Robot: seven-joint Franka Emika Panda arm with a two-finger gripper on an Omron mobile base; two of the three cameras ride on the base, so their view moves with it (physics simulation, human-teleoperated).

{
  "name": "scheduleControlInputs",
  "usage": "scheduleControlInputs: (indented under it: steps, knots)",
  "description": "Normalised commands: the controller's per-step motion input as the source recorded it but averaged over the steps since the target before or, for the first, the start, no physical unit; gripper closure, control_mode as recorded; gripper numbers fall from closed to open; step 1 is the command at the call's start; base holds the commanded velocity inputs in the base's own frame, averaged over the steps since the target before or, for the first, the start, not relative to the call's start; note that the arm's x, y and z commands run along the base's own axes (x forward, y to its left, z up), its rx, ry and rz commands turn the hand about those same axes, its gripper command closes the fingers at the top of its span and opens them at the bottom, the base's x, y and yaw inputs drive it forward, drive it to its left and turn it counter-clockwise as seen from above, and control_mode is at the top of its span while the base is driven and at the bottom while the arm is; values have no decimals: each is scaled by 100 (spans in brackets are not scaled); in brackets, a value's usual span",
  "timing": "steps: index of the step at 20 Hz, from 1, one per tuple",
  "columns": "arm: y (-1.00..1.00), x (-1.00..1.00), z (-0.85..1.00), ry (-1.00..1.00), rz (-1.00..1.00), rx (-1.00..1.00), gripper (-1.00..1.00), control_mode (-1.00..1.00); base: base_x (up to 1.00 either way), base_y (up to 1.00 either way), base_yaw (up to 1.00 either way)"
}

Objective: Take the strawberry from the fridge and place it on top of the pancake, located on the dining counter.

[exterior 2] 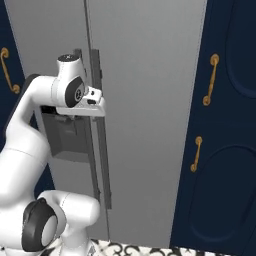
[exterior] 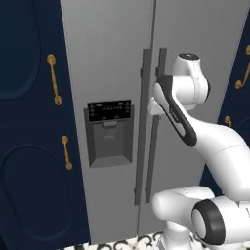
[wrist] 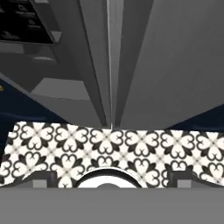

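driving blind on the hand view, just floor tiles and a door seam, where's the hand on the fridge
Observer: The gripper is still short of the two long dark handles, in their upper half.
Operator: how high vs the dispenser
Observer: About level with the top of the dispenser panel.
Operator: any door open yet
Observer: No, both doors of the fridge are shut along their full height, with navy cabinets on either side.
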Motion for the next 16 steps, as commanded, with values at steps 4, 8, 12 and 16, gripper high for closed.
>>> scheduleControlInputs:
  steps: [4,8,12,16]
  knots:
    - [0,0,0,0,0,0,-100,100,-34,21,-3]
    - [1,-14,-4,0,-1,0,-100,-100,-39,11,-2]
    - [3,-17,-7,0,-2,0,-100,-100,0,0,0]
    - [-5,41,-19,-20,3,2,-100,-100,0,0,0]
